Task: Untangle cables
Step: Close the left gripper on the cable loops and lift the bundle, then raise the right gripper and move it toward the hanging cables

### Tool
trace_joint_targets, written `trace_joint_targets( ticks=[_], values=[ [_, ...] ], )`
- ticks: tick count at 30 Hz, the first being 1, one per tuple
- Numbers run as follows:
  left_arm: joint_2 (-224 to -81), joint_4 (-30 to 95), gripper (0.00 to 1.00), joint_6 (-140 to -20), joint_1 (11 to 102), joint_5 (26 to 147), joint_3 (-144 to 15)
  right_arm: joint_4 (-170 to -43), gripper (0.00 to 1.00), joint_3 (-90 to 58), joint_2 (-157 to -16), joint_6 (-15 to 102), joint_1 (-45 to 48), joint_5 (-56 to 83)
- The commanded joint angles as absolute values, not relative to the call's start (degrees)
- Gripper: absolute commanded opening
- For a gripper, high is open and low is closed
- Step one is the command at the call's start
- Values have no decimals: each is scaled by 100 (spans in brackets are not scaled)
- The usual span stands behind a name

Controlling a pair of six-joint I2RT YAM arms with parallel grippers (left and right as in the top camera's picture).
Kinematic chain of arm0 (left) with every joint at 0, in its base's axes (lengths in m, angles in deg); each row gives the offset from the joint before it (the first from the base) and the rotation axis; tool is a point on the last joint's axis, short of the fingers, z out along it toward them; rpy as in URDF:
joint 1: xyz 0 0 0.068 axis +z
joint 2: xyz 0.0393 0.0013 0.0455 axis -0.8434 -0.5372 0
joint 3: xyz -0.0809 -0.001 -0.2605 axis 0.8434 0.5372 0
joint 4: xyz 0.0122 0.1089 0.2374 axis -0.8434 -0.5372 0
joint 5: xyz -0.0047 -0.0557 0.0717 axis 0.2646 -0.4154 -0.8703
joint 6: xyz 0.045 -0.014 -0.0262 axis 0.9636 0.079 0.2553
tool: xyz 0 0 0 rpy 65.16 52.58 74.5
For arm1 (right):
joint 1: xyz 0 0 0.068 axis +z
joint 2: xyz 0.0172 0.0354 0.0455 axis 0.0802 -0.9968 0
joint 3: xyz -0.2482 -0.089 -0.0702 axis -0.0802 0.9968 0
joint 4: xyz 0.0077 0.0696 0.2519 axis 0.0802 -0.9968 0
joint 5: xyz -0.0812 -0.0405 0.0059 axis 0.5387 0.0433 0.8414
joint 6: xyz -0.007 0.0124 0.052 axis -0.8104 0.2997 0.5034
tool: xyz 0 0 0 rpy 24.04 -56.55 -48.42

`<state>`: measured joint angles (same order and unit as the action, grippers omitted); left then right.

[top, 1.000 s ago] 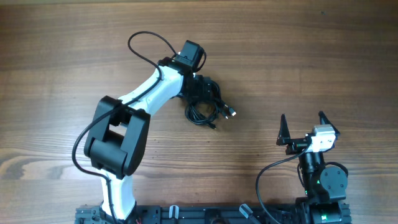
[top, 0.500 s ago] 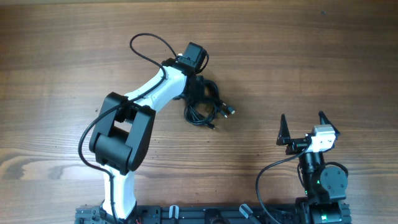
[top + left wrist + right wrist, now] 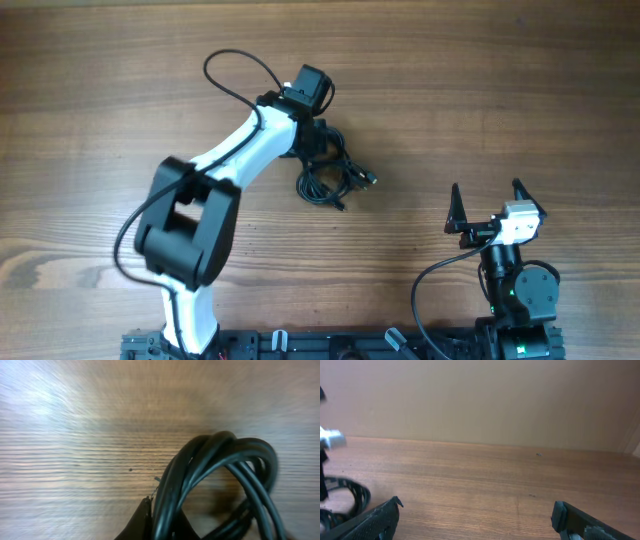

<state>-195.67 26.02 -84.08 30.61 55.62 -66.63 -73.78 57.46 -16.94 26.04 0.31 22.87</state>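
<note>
left pincer [image 3: 162, 516] seemingly clamps glossy black looped cables [image 3: 215, 445] on grainy wood table [image 3: 75, 460]; right pincer [image 3: 486, 192] gapes wide

Cables [image 3: 335, 175] on the table [image 3: 520, 60], centre — left fingers [image 3: 136, 527] on them, right fingers [image 3: 457, 212] well apart, front-right.

This is looking like a robotics lab bench. A white-and-black jointed robot arm [image 3: 235, 155] and a folded black robot arm [image 3: 518, 285] are standing on a black metal mounting rail [image 3: 300, 345] at the edge of a bare brown wood-grain table [image 3: 500, 80]. A plain beige wall [image 3: 480, 400] is rising behind it.
</note>
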Motion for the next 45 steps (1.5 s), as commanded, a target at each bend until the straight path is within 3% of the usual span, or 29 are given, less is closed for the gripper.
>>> trace_joint_targets(
  ticks=[1,12,21,25,31,40,45],
  values=[
    [-18437,2615,4,-8489,3024,4885,-6683,-7358,99,5750,-1676,2687,57,2333],
    [-16282,1898,4,-8487,2987,4775,-6683,-7358,100,5750,-1676,2687,57,2333],
    [-15674,1579,4,-8332,2987,4806,-6683,-7348,100,5750,-1676,2691,57,2278],
    [-15552,1509,4,-8187,2987,5090,-6683,-7007,100,5750,-1676,2763,57,1516],
    [-15382,1515,4,-7628,2987,5560,-6683,-5990,100,5735,-1676,4081,57,47],
    [-15259,1511,4,-7298,2987,5689,-6683,-7037,100,4950,-1707,4020,57,-384],
    [-15259,1509,4,-7300,2987,5777,-6683,-7804,100,4218,-2467,3860,57,-430]
  ],
)
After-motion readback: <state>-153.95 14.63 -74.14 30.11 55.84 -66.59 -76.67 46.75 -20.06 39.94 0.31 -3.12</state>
